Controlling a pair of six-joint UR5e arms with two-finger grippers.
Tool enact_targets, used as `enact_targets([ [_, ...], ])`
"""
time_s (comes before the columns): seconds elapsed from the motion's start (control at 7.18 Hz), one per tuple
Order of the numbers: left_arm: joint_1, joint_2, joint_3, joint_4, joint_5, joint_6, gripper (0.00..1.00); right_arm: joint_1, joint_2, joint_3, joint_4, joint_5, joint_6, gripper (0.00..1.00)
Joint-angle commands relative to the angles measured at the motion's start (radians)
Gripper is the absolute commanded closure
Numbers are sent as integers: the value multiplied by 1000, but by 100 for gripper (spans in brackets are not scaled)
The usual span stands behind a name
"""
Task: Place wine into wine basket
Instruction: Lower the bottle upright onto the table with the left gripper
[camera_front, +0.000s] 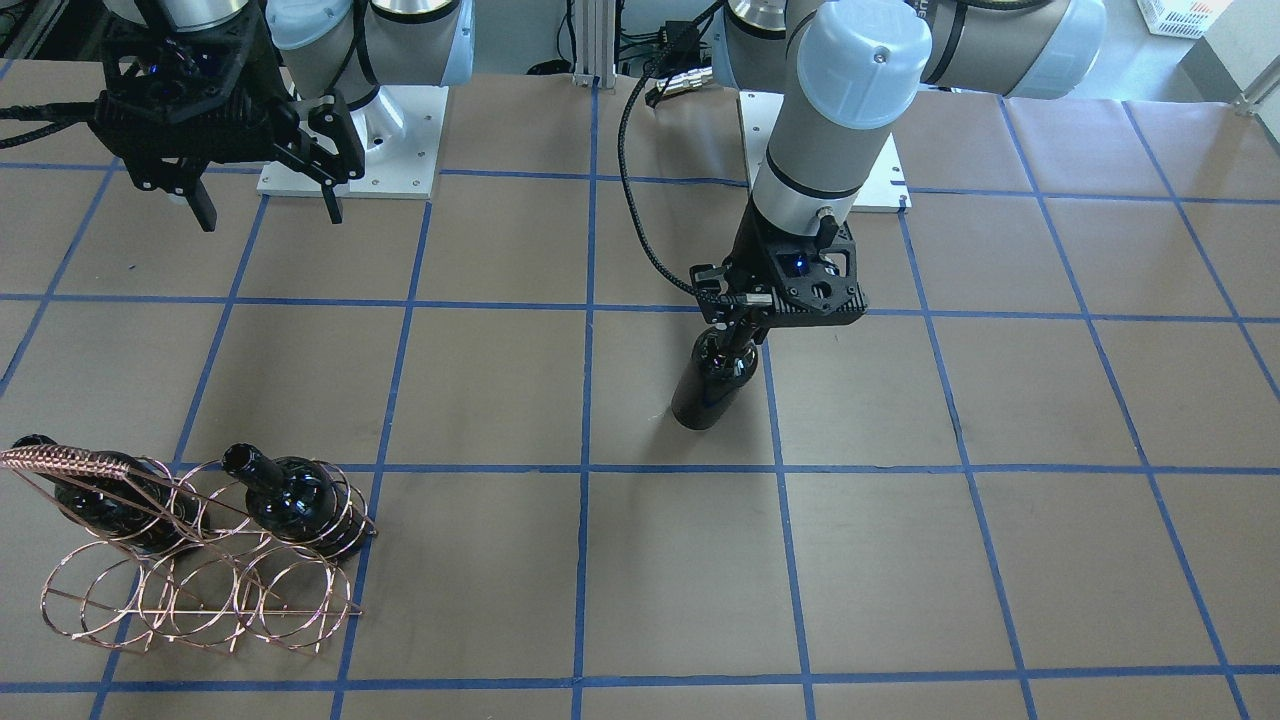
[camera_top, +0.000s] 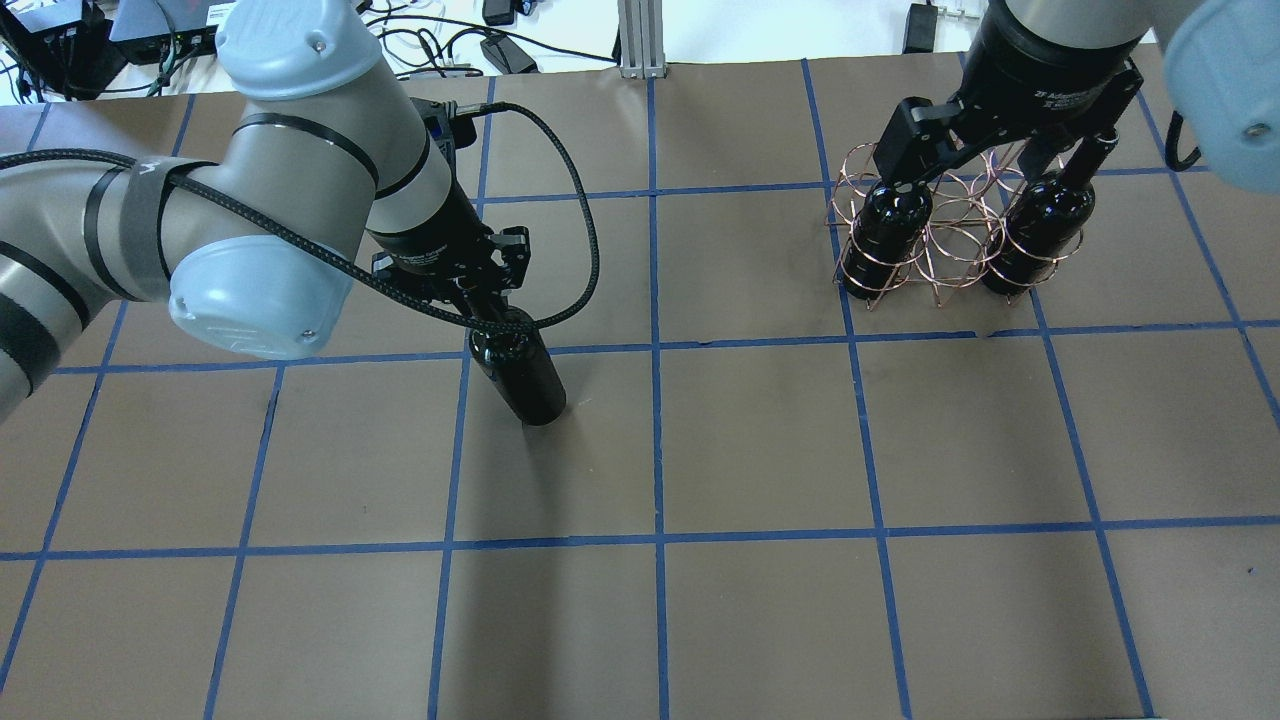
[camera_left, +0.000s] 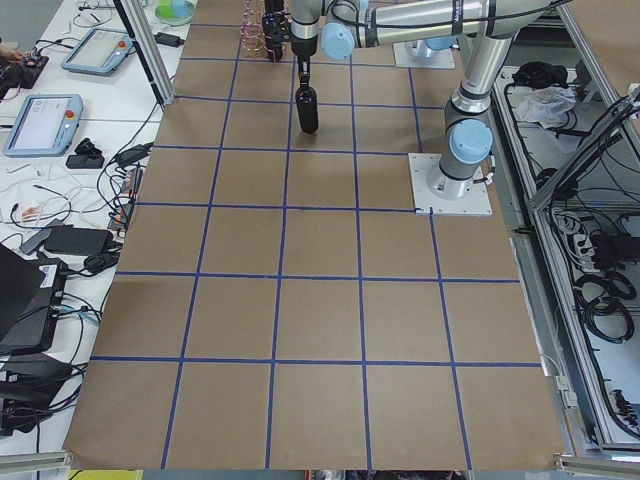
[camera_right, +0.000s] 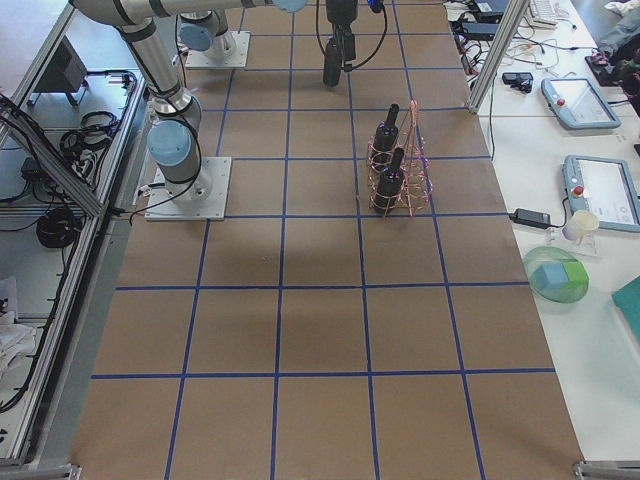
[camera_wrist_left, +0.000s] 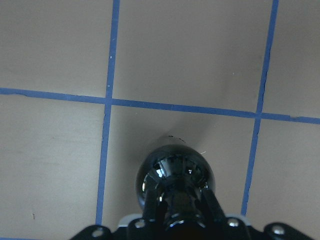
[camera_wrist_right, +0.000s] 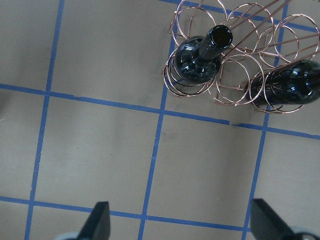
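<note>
My left gripper (camera_top: 497, 318) is shut on the neck of a near-black wine bottle (camera_top: 527, 380) that stands upright near the table's middle, its base at or just above the paper. It also shows in the front view (camera_front: 710, 385) and the left wrist view (camera_wrist_left: 175, 172). The copper wire wine basket (camera_top: 940, 235) stands at the far right and holds two like bottles (camera_top: 885, 225) (camera_top: 1040, 230), seen too in the right wrist view (camera_wrist_right: 200, 60) (camera_wrist_right: 290, 87). My right gripper (camera_top: 990, 160) is open and empty, high above the table beside the basket (camera_front: 200, 590).
The table is brown paper with a blue tape grid (camera_top: 655, 440). The arm bases (camera_front: 350, 150) stand at the robot's edge. Tablets, cables and a cup (camera_right: 580, 225) lie on side benches beyond the table ends.
</note>
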Motion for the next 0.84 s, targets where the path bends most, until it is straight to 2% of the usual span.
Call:
enact_targets([
  [0.0,-43,-10,0,-1,7,-6,100,0,0,0,0,0,0,0],
  [0.7,-54,-15,-1,2,13,-12,100,0,0,0,0,-2,0,0],
])
